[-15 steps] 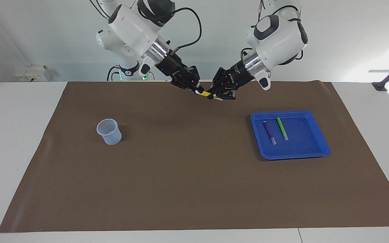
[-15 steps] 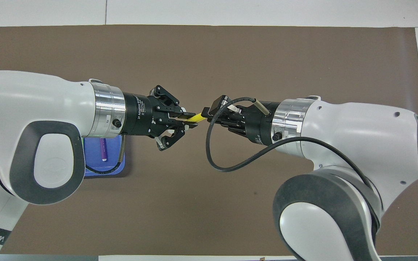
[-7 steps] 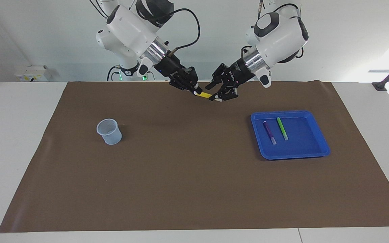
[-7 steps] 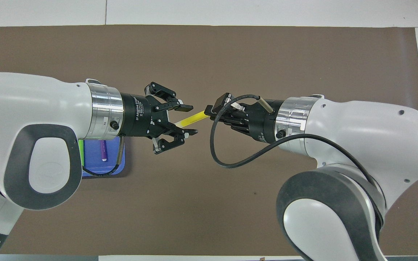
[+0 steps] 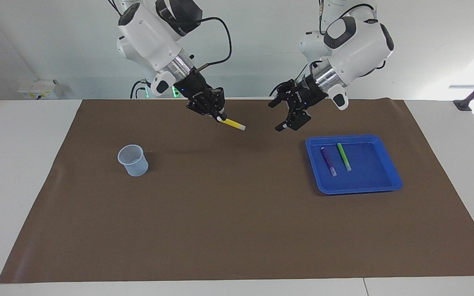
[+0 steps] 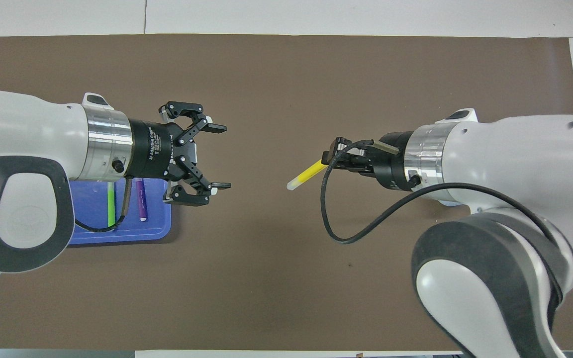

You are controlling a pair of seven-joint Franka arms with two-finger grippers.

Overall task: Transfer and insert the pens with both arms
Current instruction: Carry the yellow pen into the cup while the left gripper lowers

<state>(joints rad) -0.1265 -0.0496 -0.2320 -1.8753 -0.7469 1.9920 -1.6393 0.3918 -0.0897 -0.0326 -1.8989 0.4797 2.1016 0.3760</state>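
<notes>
Brown matting covers the white table [image 5: 23, 172], and the job on it looks about a third of the way through its first pen. The right gripper [image 5: 217, 116] is clamped on one end of the yellow pen [image 5: 233, 123], which hangs in the air over bare mat near the robots' edge, its pale tip slanting down toward the middle of the table. The left gripper [image 5: 283, 116] hovers just off the blue tray [image 5: 358, 188] with its fingers spread wide and nothing between them, so the hand-over between arms appears done. What is left for this pen, I judge, is the carry to the plastic cup [image 5: 132, 160] standing toward the right arm's end of the table, and the drop into it. The purple pen [image 5: 328, 161] and the green pen [image 5: 343, 156] lie side by side in the tray, untouched, so two full rounds remain.
</notes>
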